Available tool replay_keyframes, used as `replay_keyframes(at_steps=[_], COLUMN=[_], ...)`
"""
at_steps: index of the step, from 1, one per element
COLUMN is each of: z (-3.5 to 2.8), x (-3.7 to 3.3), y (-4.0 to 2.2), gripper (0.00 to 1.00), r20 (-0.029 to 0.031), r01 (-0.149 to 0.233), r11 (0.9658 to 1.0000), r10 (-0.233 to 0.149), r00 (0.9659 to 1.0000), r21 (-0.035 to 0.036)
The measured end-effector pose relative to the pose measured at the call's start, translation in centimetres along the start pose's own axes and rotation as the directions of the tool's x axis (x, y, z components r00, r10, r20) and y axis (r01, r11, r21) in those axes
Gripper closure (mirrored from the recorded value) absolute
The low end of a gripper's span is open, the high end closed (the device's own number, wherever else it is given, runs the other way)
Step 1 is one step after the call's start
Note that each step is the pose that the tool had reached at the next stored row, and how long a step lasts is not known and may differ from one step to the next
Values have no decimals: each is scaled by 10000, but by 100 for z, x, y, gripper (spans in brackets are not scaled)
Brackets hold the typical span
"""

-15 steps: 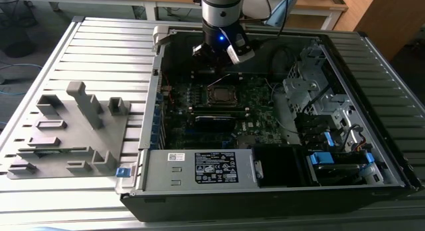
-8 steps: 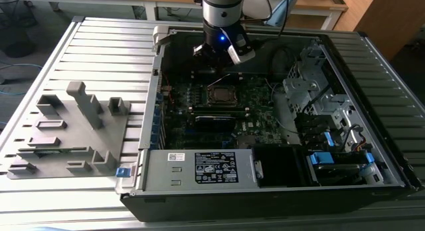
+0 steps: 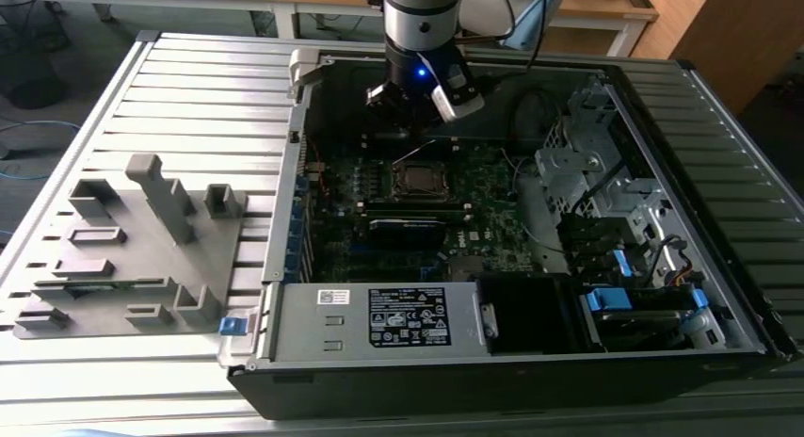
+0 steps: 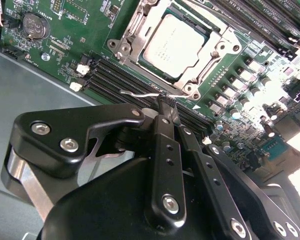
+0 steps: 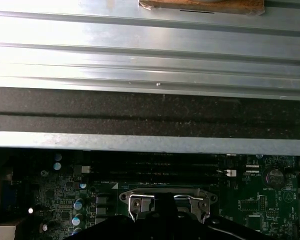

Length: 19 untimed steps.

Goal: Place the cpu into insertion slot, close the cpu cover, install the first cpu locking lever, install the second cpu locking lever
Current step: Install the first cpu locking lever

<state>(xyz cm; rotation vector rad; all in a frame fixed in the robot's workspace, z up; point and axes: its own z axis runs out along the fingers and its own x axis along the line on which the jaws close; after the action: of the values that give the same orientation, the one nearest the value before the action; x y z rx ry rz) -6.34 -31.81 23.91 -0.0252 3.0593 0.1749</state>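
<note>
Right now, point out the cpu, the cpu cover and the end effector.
cpu (image 4: 172, 44), second wrist view, middle of its silver top.
cpu cover (image 4: 130, 32), second wrist view, one side bar of the frame.
end effector (image 4: 165, 102), second wrist view, between its fingertips.

Arm (image 3: 421, 23) vertical, gripper (image 4: 166, 102) pointing down, fingers (image 4: 164, 135) together.

Hard glare bleaches one edge of the motherboard (image 4: 230, 95) in the second wrist view; case (image 3: 377, 380) interior dim, shadowed in the exterior view.
</note>
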Motion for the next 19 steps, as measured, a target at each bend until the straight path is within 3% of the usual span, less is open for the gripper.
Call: replay_keyframes(at_steps=[8, 16, 17, 19], z=[3, 30, 36, 49], x=[-20, -69, -69, -68], y=[0, -2, 1, 3], gripper=[89, 89, 89, 89], r20=[1, 55, 58, 55], r01=[-8, -487, -502, -516], r11=[10000, 9988, 9987, 9987], r10=[8, 487, 502, 516], r00=[10000, 9988, 9987, 9987], r21=[1, 40, 37, -43])
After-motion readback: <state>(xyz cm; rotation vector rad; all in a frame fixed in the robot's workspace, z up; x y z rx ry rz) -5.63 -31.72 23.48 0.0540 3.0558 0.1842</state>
